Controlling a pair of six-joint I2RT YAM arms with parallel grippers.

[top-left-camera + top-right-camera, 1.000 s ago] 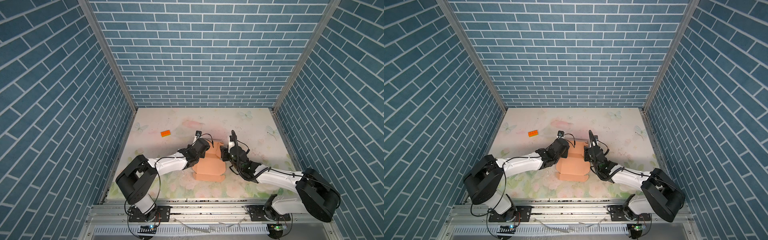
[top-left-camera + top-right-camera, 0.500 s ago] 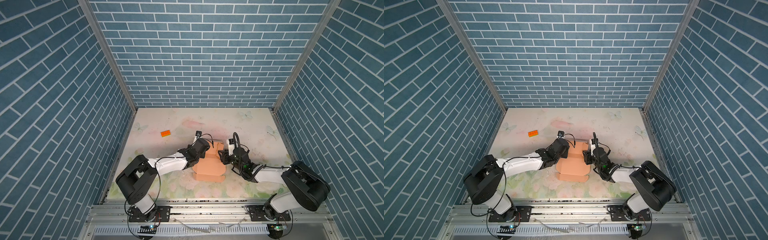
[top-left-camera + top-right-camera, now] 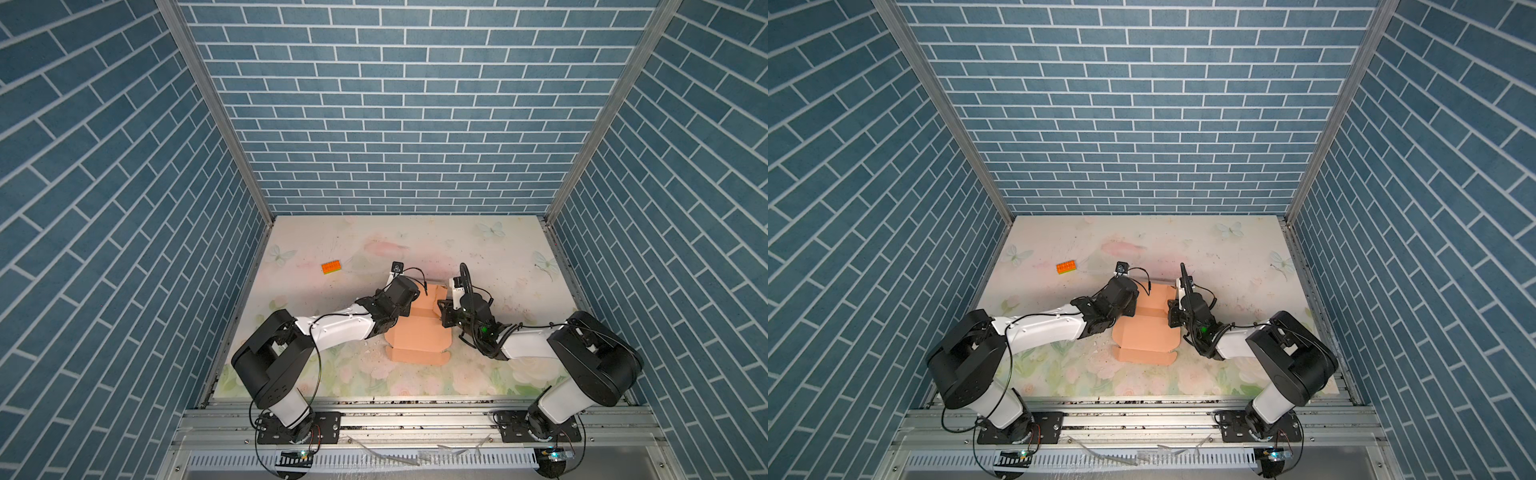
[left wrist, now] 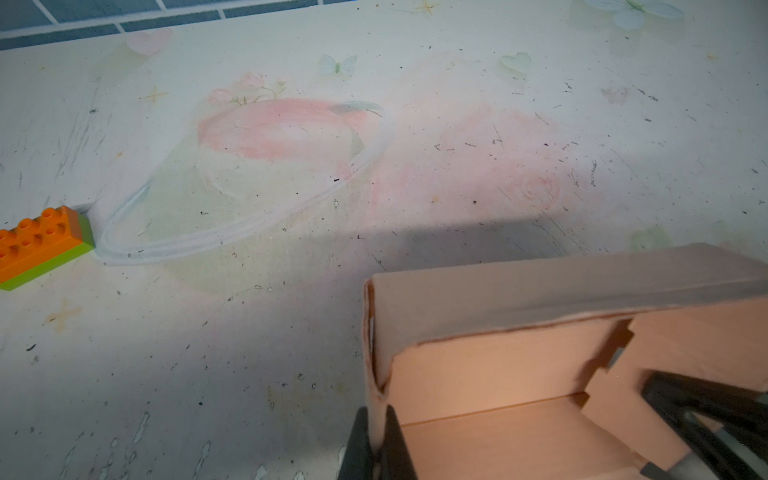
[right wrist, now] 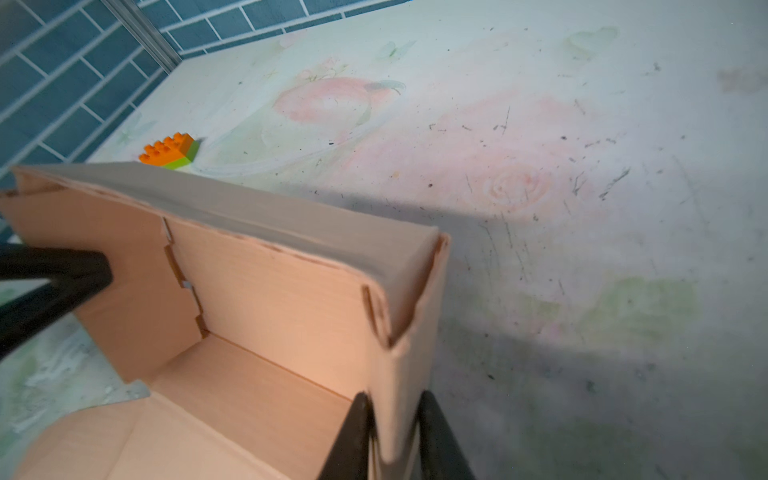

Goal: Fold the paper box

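Paper box (image 3: pixel 417 337) sits on the flower-printed counter (image 3: pixel 478 257), about midway between its side edges and nearer the front rail than the back wall, as both top views show (image 3: pixel 1144 334). It is partly formed. The far portion has walls standing upright, while the near panel and its front flap lie flat on the counter.

In the left wrist view the paper box (image 4: pixel 540 374) shows an upright far wall with its top edge turned over, and a notched seam where two inner panels meet. The left end effector (image 4: pixel 375 412) is closed tight on the upright side wall at that corner, one dark finger on each face of the cardboard.

The right wrist view shows the opposite corner of the box (image 5: pixel 270 291). The right end effector (image 5: pixel 392 400) straddles the side wall there, narrowed down so that both fingers look pressed against the cardboard (the picture is slightly blurred at that spot). So each arm has hold of one side wall, with the left arm (image 3: pixel 340 328) reaching in from the left and the right arm (image 3: pixel 523 345) from the right.

An orange brick (image 3: pixel 331 267) with a green underside lies on the counter, well apart from the box, towards the far left.
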